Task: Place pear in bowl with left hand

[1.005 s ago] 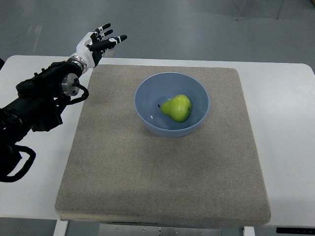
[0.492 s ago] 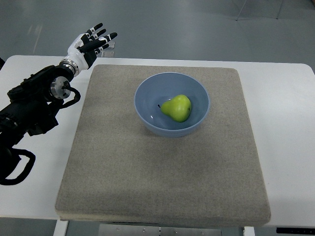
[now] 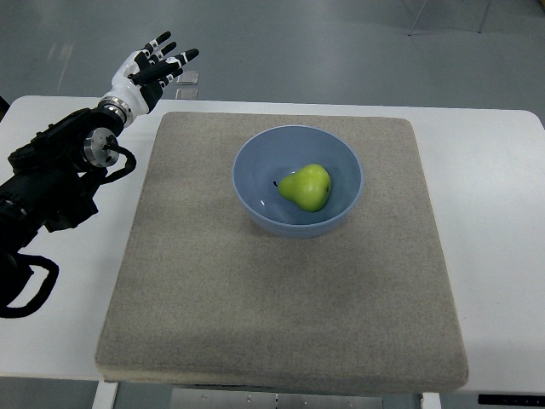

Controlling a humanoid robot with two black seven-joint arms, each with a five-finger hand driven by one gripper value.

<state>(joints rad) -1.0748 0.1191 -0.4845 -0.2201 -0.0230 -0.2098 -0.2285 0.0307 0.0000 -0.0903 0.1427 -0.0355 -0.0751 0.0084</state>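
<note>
A white table (image 3: 502, 213) is filling most of the view, seen from steeply above. A large square mat (image 3: 281, 307) of coarse beige fabric is lying flat on it, covering the middle of the tabletop and reaching almost to the near edge.

Toward the far half of the mat, a round pale blue bowl (image 3: 255, 162) is sitting upright. A green pear (image 3: 307, 187) is lying on its side inside the bowl, resting on the bottom, with its narrow stem end pointing left.

The robot's left arm (image 3: 55, 183), black and wrapped with cables, is coming in from the left edge and stretching diagonally away over the bare strip of table beside the mat. Its left hand (image 3: 152, 70), white with black fingers, is hovering past the far left corner of the mat, near the table's far edge. The fingers are spreading wide and gripping nothing. The hand is well apart from the bowl and the pear.

Beyond the table, grey floor (image 3: 324, 43) is showing.
</note>
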